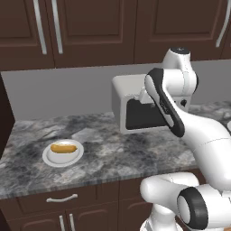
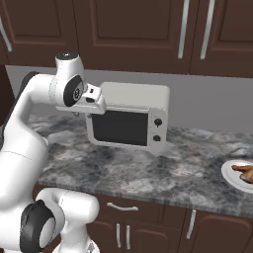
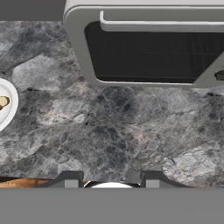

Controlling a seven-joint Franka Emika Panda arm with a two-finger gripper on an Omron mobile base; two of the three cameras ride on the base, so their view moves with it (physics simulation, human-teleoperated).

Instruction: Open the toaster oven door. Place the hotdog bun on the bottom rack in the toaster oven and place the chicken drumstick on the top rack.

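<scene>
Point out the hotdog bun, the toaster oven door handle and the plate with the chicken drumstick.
hotdog bun [image 1: 63, 148]: left base view, middle of the bun.
toaster oven door handle [image 3: 162, 26]: hand view, middle of the bar.
plate with the chicken drumstick [image 2: 232, 178]: right base view, bare left rim.

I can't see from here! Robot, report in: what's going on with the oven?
Jaws apart, holding nothing. Toaster oven door shut, handle untouched. Hotdog bun on its plate, drumstick on another. Counter before door bare.
</scene>
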